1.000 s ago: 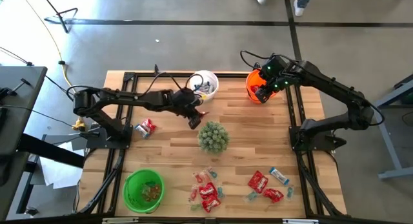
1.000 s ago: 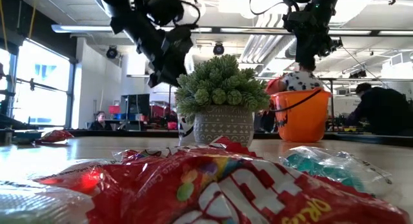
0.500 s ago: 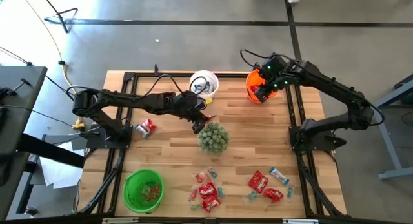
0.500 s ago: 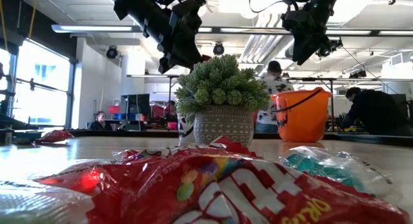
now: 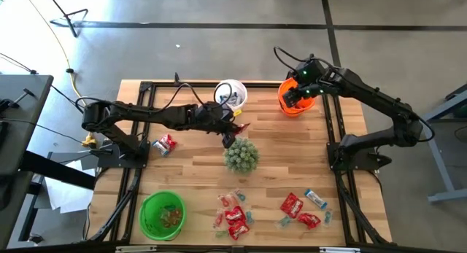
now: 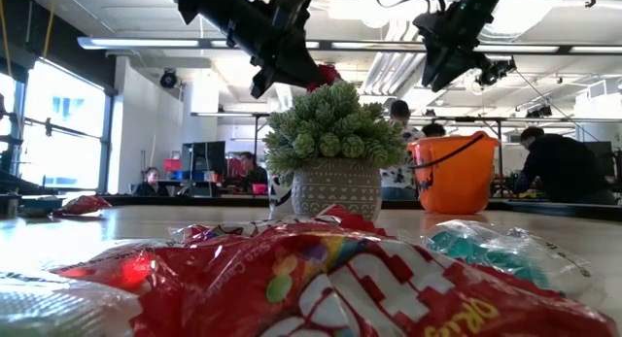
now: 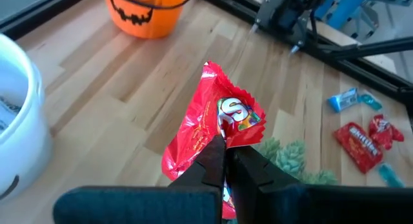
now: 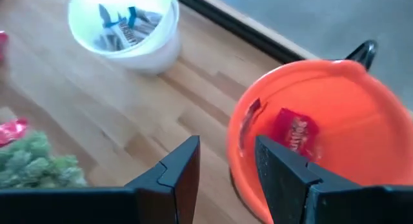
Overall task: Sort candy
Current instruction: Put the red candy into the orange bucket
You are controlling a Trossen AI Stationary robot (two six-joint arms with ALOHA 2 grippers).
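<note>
My left gripper (image 7: 226, 145) is shut on a shiny red candy packet (image 7: 219, 117) in the air just above the green spiky plant (image 5: 241, 155), near the table's middle. The same packet (image 6: 326, 77) shows over the plant (image 6: 335, 143) in the low view. My right gripper (image 8: 226, 156) hangs open over the orange bucket (image 8: 322, 75) at the far right. That bucket has red packets (image 8: 293, 133) inside. More candy (image 5: 233, 213) lies loose near the front edge. My left gripper pinches the red packet between its two fingers at about mid-length (image 7: 222, 137). The fingers come from the table's left, slanting down. The packet's crimped end (image 7: 242, 114) sticks out past the fingertips, and the packet is lifted clear of table and plant.
A white bucket (image 5: 232, 94) holding blue-and-white wrappers stands at the far middle, and a green bucket (image 5: 163, 214) at the near left. One red packet (image 5: 166, 143) lies at the left. More candy (image 5: 300, 209) lies at the near right. People move in the room behind.
My left gripper has risen and gone toward the table's right with the red packet, from beside the plant to above it. My right gripper has stayed over the orange bucket and has turned about its wrist.
</note>
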